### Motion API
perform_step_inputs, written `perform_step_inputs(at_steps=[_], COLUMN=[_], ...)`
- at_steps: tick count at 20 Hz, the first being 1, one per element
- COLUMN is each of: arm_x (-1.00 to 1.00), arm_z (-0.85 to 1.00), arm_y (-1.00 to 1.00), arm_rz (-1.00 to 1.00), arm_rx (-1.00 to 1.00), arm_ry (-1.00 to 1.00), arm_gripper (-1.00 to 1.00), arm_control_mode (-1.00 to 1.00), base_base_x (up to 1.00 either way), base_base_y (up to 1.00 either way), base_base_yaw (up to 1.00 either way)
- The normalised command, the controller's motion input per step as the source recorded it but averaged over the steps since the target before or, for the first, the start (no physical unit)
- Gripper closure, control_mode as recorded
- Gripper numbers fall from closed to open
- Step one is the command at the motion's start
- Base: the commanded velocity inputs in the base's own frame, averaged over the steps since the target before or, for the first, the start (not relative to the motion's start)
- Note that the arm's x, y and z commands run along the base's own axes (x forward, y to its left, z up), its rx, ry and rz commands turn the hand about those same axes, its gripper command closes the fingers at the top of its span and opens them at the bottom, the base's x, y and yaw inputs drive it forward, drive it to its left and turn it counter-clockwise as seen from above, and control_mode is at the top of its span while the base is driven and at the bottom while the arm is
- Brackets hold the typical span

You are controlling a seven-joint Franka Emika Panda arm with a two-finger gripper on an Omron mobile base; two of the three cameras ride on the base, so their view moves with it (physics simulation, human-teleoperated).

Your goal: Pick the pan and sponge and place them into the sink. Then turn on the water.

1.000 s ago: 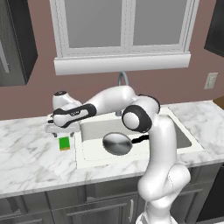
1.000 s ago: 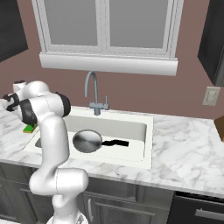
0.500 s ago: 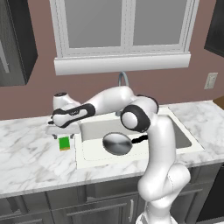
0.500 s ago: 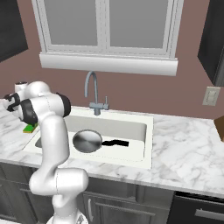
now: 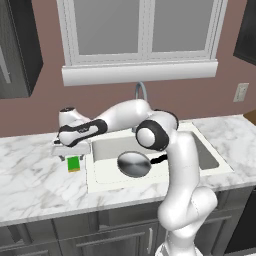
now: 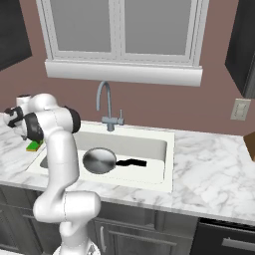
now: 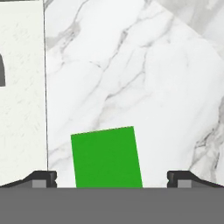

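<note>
- Marble countertop (image 5: 35,175), white with grey veining, under a window with a white sill; dark cabinets stand at both sides.
- Claw (image 5: 66,152): hangs above the counter, pointing down, jaws spread wide and holding nothing. In the hand view the two fingertips (image 7: 41,178) stand well apart on either side of the sponge.
- Sponge (image 7: 106,156): bright green rectangle, flat on the marble directly beneath the claw, centred between the jaws but turned slightly off square to them. Not yet touched.
- Sink (image 5: 90,172): white basin; its rim runs just beside the claw, toward the arm's base.
- Pan (image 5: 134,164): round silver, black handle, already lying in the basin, well apart from the claw.
- Gooseneck faucet (image 6: 106,104): grey, behind the basin, far from the claw; no stream visible.
- Risk: descending too deep would press the fingertips into the marble; the sponge's slight skew could make it twist or slip as the jaws shut. Judged also: a lift swung low toward the basin could clip the raised rim.
- Change from the earlier frames: the claw sits a little lower toward the sponge; pan, sponge and faucet unmoved; jaws equally wide.
</note>
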Motion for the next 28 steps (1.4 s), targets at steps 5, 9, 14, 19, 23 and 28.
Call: perform_step_inputs(at_steps=[5,9,14,19,23,28], arm_x=[0.00,0.00,0.00,-0.02,-0.03,0.00], arm_z=[-0.04,-0.04,-0.07,-0.11,-0.16,-0.33], arm_y=[0.00,0.00,-0.02,-0.10,-0.14,0.01], arm_rz=[0.04,0.04,0.04,0.03,0.01,0.00], arm_rx=[-0.06,-0.07,-0.05,-0.02,0.00,0.05], arm_ry=[0.01,0.01,0.02,0.00,-0.04,-0.03], arm_gripper=[-1.00,-1.00,-1.00,-1.00,-1.00,-1.00], arm_control_mode=[-1.00,-1.00,-1.00,-1.00,-1.00,-1.00], base_base_x=[0.00,0.00,0.00,0.00,0.00,0.00], base_base_y=[0.00,0.00,0.00,0.00,0.00,0.00], base_base_yaw=[0.00,0.00,0.00,0.00,0.00,0.00])
